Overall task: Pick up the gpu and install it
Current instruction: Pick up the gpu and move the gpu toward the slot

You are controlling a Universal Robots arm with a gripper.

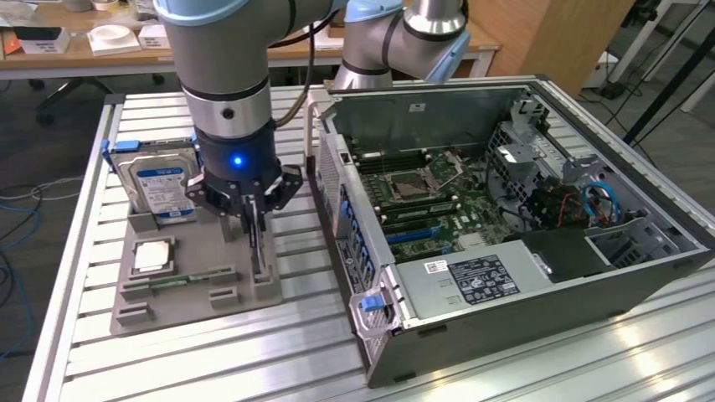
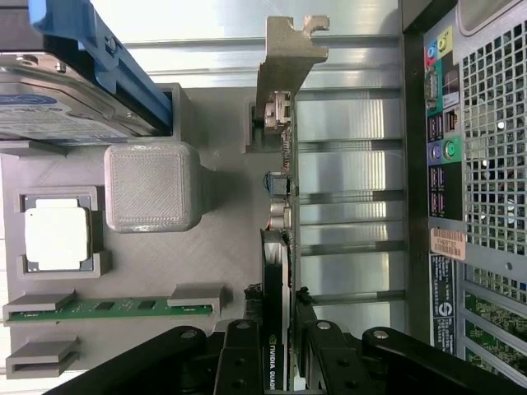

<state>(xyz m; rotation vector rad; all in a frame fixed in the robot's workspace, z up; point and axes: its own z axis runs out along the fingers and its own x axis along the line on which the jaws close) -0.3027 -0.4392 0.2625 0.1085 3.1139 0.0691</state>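
The gpu (image 1: pixel 260 247) stands on its edge in a slot of the grey holder (image 1: pixel 184 306), still seated there. In the wrist view it is a thin dark card (image 2: pixel 276 247) with a silver bracket (image 2: pixel 288 66) at its far end. My gripper (image 1: pixel 256 219) comes straight down over the card's upper edge. Its black fingers (image 2: pixel 240 362) sit against both faces of the card, so the gripper (image 2: pixel 277 362) is shut on the gpu. The open computer case (image 1: pixel 503 209) lies to the exterior view's right of the holder, its motherboard (image 1: pixel 430 205) exposed.
On the same holder (image 2: pixel 222 247) stand a hard drive (image 1: pixel 156 180) (image 2: pixel 49 107), a processor chip (image 1: pixel 153 255) (image 2: pixel 56 239) and a green memory stick (image 1: pixel 184 280) (image 2: pixel 115 307). The case's rear panel (image 2: pixel 478 164) is close beside the card. Everything rests on a slatted metal table (image 1: pixel 223 368).
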